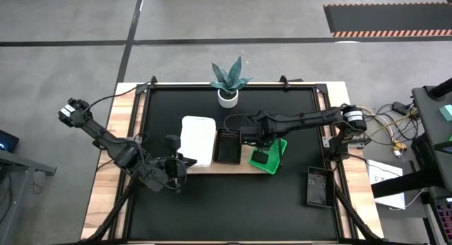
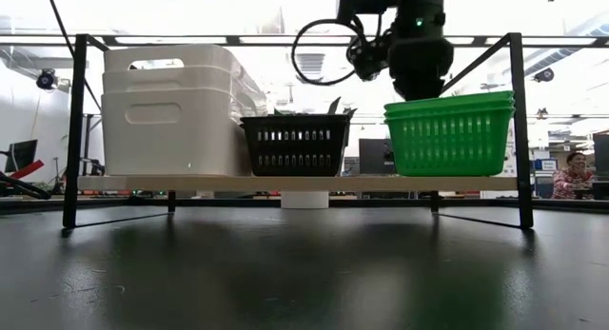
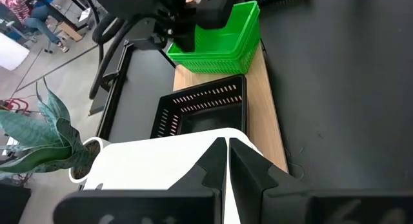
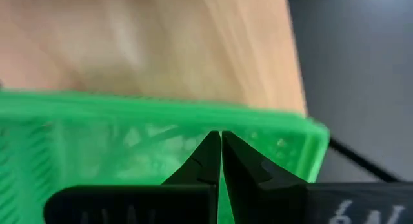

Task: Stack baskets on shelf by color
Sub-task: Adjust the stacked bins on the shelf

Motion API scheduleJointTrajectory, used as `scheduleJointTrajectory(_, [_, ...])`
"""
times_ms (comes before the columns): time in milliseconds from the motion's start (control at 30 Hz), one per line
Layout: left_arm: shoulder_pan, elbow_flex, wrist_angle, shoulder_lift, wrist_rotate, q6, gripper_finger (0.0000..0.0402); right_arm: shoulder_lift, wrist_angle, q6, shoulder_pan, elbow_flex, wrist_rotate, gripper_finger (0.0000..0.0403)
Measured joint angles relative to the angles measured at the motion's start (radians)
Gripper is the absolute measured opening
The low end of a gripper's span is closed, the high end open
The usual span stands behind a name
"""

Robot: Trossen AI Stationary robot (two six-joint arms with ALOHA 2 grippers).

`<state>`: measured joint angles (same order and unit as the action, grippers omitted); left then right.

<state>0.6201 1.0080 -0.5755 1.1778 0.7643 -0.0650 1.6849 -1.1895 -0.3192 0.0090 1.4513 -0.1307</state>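
Note:
On the wooden shelf (image 1: pixel 236 166) three lots of baskets stand side by side on their bottoms: a white stack (image 1: pixel 198 139) at the left, a black basket (image 1: pixel 227 146) in the middle, and two nested green baskets (image 2: pixel 449 130) at the right. My right gripper (image 1: pixel 260 158) is shut and points down into the top green basket (image 4: pixel 129 153). My left gripper (image 1: pixel 182 162) is shut and hangs by the near left corner of the white stack (image 3: pixel 155 159), aimed along the row. A second black basket (image 1: pixel 316 186) lies on the mat at the right. My right gripper's shut fingertips (image 4: pixel 210 146) stand just inside the top green basket, by its rim (image 4: pixel 271 130), coming from above. I cannot tell whether they touch it. My left gripper touches nothing that shows.
A white pot with a green plant (image 1: pixel 228 86) stands on the mat behind the shelf. A black metal frame (image 2: pixel 76 130) with posts and a top bar surrounds the mat. Bare black mat (image 1: pixel 233 210) lies in front of the shelf. A person (image 2: pixel 574 173) sits far off in the room.

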Motion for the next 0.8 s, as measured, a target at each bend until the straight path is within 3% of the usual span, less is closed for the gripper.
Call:
scheduleJointTrajectory(500, [0.0, 0.0, 0.0, 0.0, 0.0, -0.001, 0.0001, 0.012, 0.265, 0.171, 0.006, 0.0, -0.026, 0.0009])
scheduleJointTrajectory(800, [0.0, 0.0, 0.01, 0.0, 0.0, -0.006, 0.0001, -0.02, 0.135, 0.099, 0.01, 0.0, 0.003, 0.0009])
